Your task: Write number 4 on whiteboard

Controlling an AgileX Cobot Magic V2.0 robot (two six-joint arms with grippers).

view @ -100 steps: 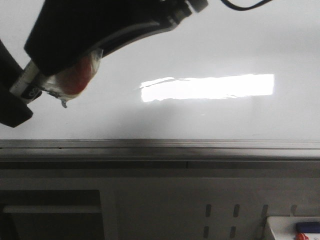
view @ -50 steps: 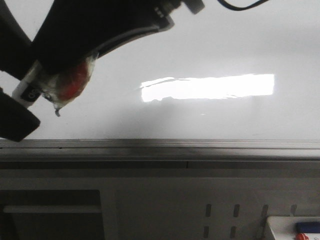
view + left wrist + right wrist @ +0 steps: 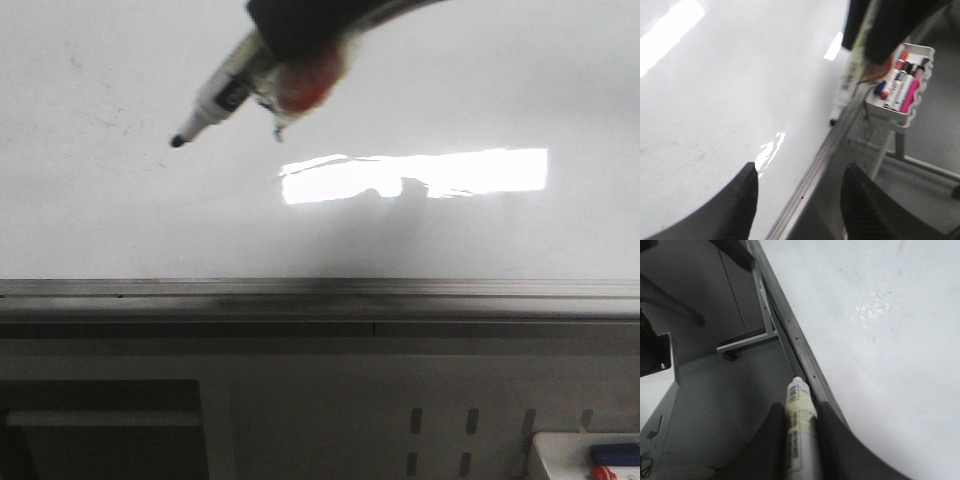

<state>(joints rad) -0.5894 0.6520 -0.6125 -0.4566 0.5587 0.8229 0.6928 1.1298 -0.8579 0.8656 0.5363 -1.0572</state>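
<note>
The whiteboard (image 3: 450,90) is glossy white and fills the upper front view, with a grey rail (image 3: 320,290) along its near edge. No strokes of the number 4 show on it, only faint smudges at the far left. My right gripper (image 3: 275,45) is at the top of the front view, shut on a white marker (image 3: 222,100). The marker's dark tip (image 3: 178,141) points down and left, well clear of the board. The right wrist view shows the fingers (image 3: 799,407) clamped round the marker (image 3: 800,430). My left gripper (image 3: 800,175) is open and empty over the board's rail.
A bright rectangular light reflection (image 3: 415,174) lies on the board. A white tray (image 3: 900,85) with several markers hangs below the rail at the right; it also shows in the front view (image 3: 590,455). A grey perforated panel (image 3: 440,440) sits under the rail.
My right gripper has swung up and to the right with the marker, so the tip now shows. The dark shape at the left edge has left the front view.
</note>
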